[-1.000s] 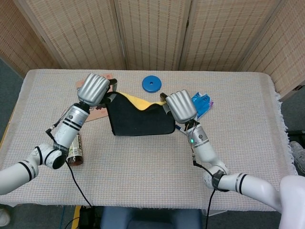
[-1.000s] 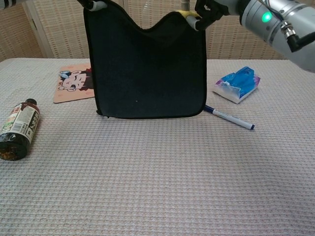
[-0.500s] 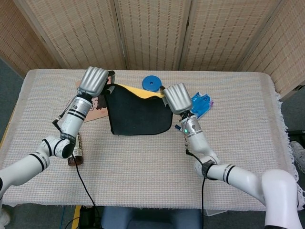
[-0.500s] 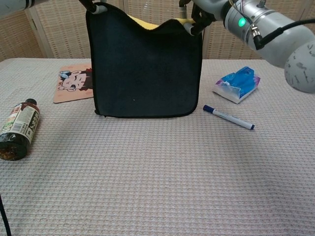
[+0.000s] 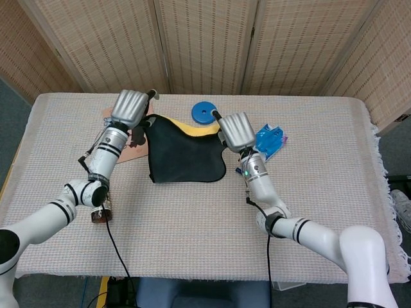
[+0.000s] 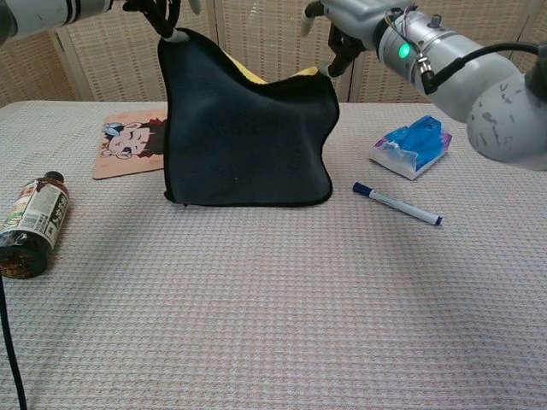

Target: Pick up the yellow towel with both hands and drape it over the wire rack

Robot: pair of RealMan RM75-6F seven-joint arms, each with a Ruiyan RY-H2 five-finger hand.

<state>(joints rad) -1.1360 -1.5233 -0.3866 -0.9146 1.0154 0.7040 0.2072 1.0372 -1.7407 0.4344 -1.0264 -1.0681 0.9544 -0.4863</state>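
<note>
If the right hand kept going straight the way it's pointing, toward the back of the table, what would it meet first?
Probably the blue disc, lying just beyond and slightly left of the right hand, which holds the towel corner. Depth is unclear; the hand may pass above it.

The towel (image 6: 244, 137) is held up between the left hand (image 5: 128, 108) and the right hand (image 5: 236, 130). A disc (image 5: 203, 113) lies just behind the right hand, a packet (image 6: 412, 146) and pen (image 6: 396, 203) are found to its right, and a bottle (image 6: 32, 224) and mat (image 6: 126, 148) are placed below the left hand.
</note>
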